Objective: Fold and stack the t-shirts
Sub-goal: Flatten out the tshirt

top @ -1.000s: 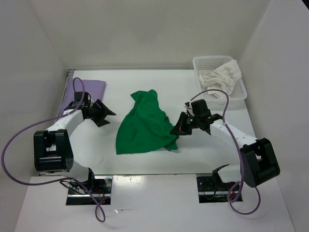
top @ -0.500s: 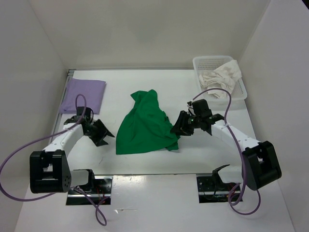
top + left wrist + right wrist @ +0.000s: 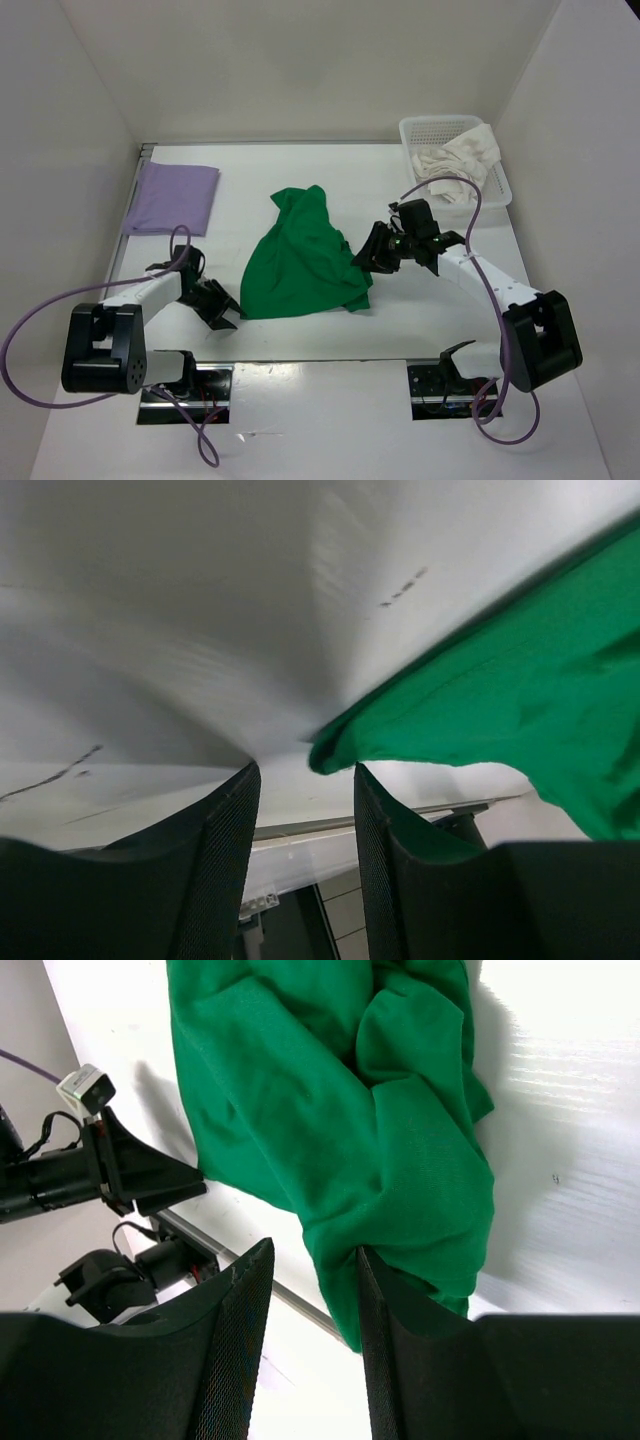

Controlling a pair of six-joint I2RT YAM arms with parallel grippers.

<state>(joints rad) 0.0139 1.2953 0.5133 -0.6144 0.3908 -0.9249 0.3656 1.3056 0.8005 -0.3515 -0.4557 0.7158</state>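
Note:
A crumpled bright green t-shirt lies mid-table. My left gripper sits low at its near-left corner, open. In the left wrist view that green corner pokes just past the tips of my left gripper, not pinched. My right gripper is at the shirt's right edge, open. In the right wrist view a bunched fold of the green t-shirt rests against one finger of my right gripper. The lavender t-shirt lies folded flat at the back left. The white t-shirt is heaped in the basket.
A white mesh basket stands at the back right corner. White walls close in the table on three sides. The table's near edge runs just behind both arm bases, and purple cables loop beside each arm.
My left arm swung from beside the lavender shirt toward the near edge, to the green shirt's near-left corner, its jaws narrowing. My right gripper opened, letting go of the green cloth.

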